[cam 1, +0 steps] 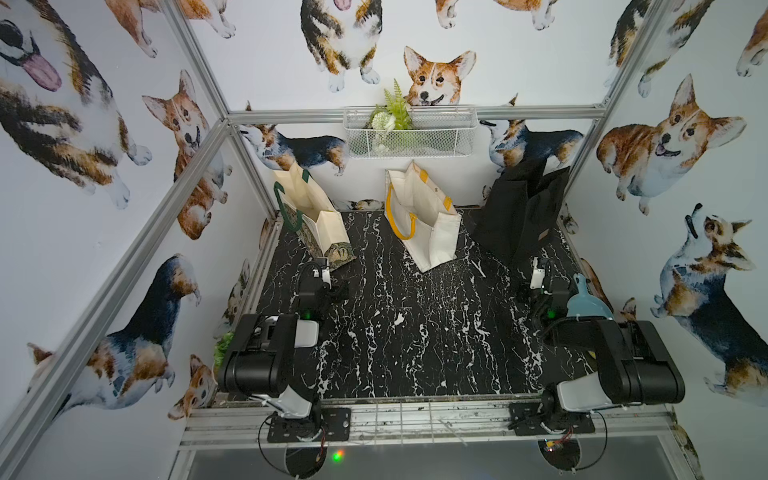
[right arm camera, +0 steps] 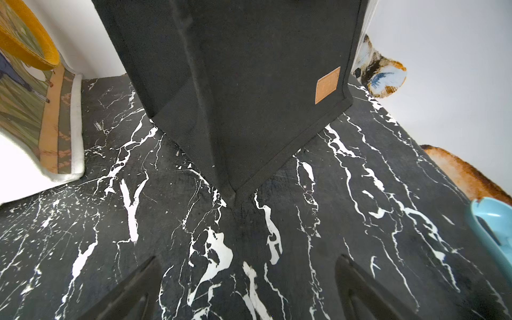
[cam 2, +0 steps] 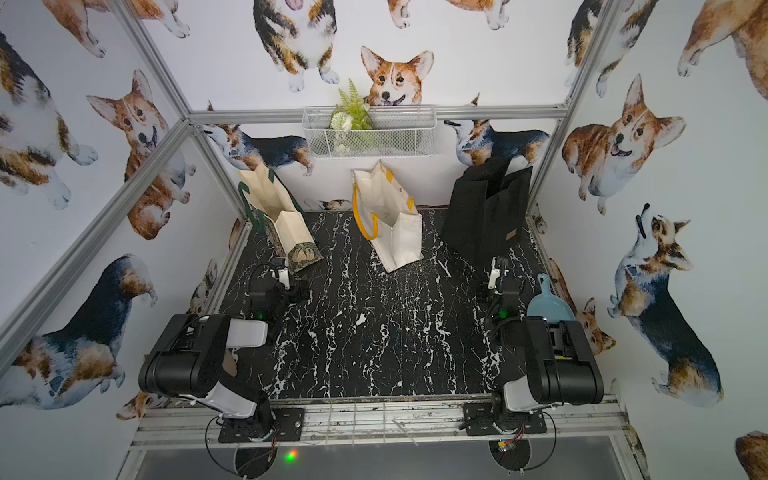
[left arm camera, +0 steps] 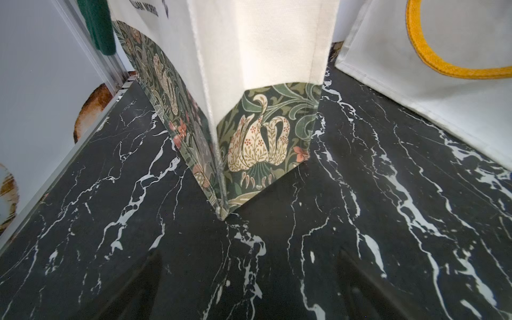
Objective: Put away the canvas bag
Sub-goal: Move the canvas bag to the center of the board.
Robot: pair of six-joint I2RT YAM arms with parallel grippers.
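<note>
Left wrist view: left gripper (left arm camera: 249,260) wide open, empty, facing floral-trim canvas bag (left arm camera: 260,55) corner; right gripper (right arm camera: 248,259) likewise, facing black bag (right arm camera: 249,83). I'd pinch upper rim, not corner.

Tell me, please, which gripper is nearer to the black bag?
Right. The right gripper sits open just in front of the black bag, facing its near bottom corner. The left gripper, also open, is far off to the side, facing the floral bag.
</note>
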